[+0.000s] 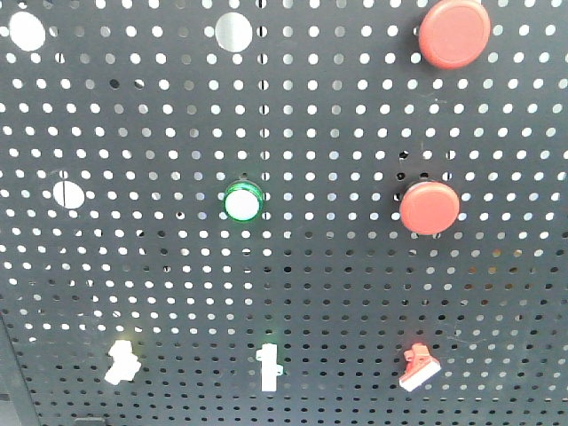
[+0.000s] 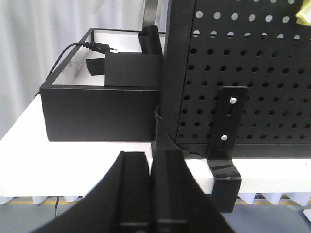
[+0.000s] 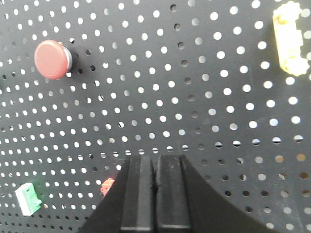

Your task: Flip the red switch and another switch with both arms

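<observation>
On the black pegboard [image 1: 355, 266], the red switch [image 1: 419, 368] sits at the bottom right, a red base with a white tip. The other switch [image 1: 122, 361], pale with a white lever, is at the bottom left. Neither arm shows in the front view. My right gripper [image 3: 155, 162] is shut and empty, facing the board. A small red piece [image 3: 108, 187], apparently the red switch, peeks out just left of its left finger. My left gripper [image 2: 150, 160] is also shut and empty, low by the board's lower left corner post [image 2: 175, 73], far from any switch.
Two large round red buttons [image 1: 454, 33] [image 1: 429, 208], a green-ringed button [image 1: 241, 202] and a slim white toggle [image 1: 269, 366] share the board. A green-and-white toggle [image 3: 27, 199] and a yellow part [image 3: 290, 36] show near my right gripper. A black box [image 2: 97, 109] and bracket [image 2: 228, 126] stand near my left.
</observation>
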Robot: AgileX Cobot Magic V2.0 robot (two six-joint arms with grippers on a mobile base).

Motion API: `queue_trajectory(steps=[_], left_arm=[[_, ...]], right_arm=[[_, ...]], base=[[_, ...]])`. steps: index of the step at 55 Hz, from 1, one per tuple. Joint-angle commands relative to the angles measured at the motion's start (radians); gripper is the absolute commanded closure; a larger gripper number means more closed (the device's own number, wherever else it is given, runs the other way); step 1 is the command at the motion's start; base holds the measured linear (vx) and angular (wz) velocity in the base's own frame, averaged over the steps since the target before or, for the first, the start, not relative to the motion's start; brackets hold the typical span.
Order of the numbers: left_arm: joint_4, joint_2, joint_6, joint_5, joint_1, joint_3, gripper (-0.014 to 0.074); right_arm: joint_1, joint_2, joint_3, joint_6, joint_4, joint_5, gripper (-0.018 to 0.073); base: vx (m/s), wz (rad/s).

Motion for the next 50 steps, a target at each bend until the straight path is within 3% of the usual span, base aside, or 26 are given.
queue_trajectory(steps=[1, 38, 45, 50], left_arm=[[0.001, -0.02, -0.012, -0.075, 0.001, 0.021, 0.0594], [0.001, -0.02, -0.012, -0.075, 0.001, 0.021, 0.0594], [0.001, -0.02, -0.012, -0.075, 0.001, 0.021, 0.0594], [0.001, -0.02, -0.012, -0.075, 0.001, 0.021, 0.0594]], right_arm=[[-0.002, 0.009, -0.026, -0.007, -0.007, -0.025, 0.0566], [-0.002, 0.009, -0.026, -0.019, -0.02, -0.04, 0.0566], [-0.019, 0.009, -0.023, 0.032, -0.168, -0.005, 0.0566], [-0.064, 0.01, -0.002, 0.224, -0.403, 0.109, 0.0566]], base=[[0.0, 0.0], [0.0, 0.0], [0.0, 0.0], [0.0, 0.0]])
